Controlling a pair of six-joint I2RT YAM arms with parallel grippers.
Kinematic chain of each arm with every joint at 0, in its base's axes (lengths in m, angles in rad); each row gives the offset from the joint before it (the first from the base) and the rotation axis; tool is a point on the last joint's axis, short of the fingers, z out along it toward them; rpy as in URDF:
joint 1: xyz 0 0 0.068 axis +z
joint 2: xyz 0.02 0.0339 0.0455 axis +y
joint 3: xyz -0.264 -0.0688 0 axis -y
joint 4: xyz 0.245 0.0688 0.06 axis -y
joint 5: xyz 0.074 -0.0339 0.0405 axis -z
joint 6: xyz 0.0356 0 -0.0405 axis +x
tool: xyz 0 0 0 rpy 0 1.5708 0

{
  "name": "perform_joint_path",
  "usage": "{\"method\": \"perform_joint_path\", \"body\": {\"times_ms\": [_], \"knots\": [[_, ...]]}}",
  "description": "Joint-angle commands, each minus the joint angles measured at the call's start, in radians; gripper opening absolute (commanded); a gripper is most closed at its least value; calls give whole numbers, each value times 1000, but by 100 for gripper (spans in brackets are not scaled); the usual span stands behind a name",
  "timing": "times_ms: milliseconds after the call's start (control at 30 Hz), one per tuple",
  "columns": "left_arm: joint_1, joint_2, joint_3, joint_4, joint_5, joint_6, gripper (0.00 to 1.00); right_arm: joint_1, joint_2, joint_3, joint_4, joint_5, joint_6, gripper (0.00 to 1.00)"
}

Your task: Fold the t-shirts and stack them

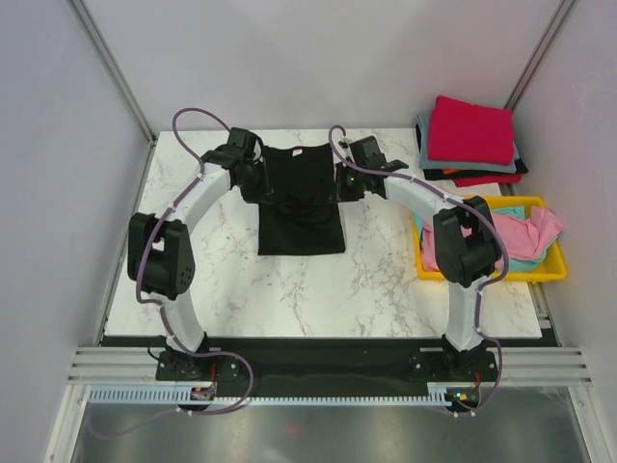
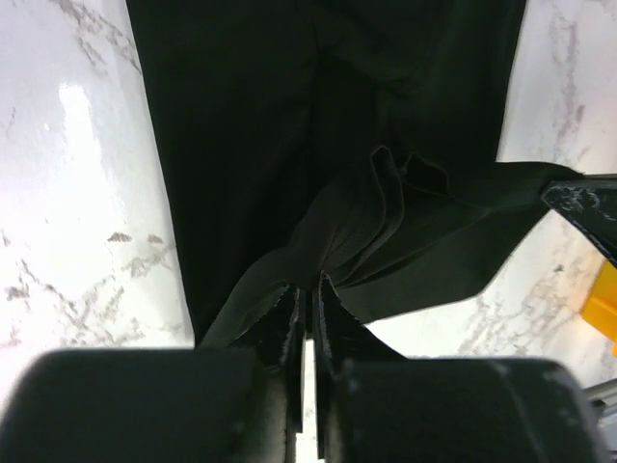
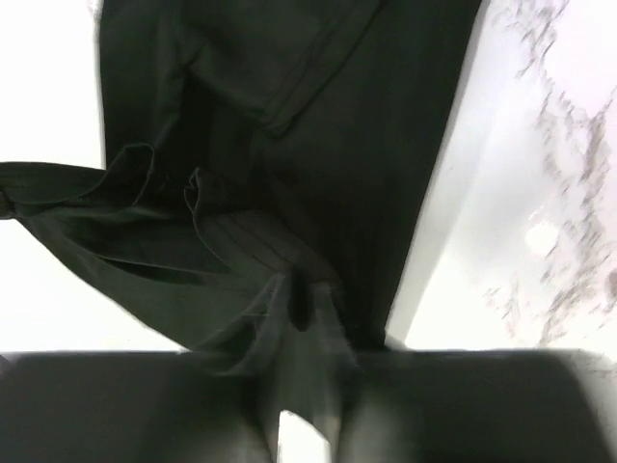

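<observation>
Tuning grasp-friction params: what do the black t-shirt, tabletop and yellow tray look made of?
The black t-shirt: soft matte knit, probably cotton; it gathers into limp pleats where the left hand pinches it. The tabletop: glossy white marble-look slab with grey veins and glare; stone or laminate, cannot tell. The yellow tray: likely smooth rigid plastic, by its uniform colour and moulded rim.

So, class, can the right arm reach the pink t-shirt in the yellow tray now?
Probably not yet: the right gripper is shut on the black t-shirt, though nothing covers the pink t-shirt.
</observation>
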Motion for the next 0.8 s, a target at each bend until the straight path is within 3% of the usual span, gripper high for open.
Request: {"method": "perform_joint_path", "body": {"times_ms": [0, 100, 200, 233, 267, 367, 433, 567, 767], "knots": [[25, 95, 76, 12, 24, 59, 14, -28, 80, 100, -12, -32, -9, 35], [61, 178, 182, -38, 7, 66, 42, -66, 182, 224, -35, -58, 11, 72], [103, 330, 439, -162, 14, 89, 57, -125, 294, 427, -104, -92, 52, 75], [109, 417, 534, -225, 22, 109, 57, -137, 325, 474, -144, -103, 60, 74], [117, 459, 728, -342, 16, 115, 58, -149, 325, 508, -153, -114, 63, 75], [118, 467, 862, -425, -21, 131, 58, -142, 243, 484, -163, -112, 33, 76], [118, 347, 775, -390, -35, 122, 57, -126, 149, 406, -149, -94, -13, 77], [105, 107, 302, -172, 13, 102, 56, -83, 26, 106, -83, -123, -30, 76], [101, -163, -242, 92, 87, 19, 56, -53, -145, -297, 83, -184, 35, 77]]}}
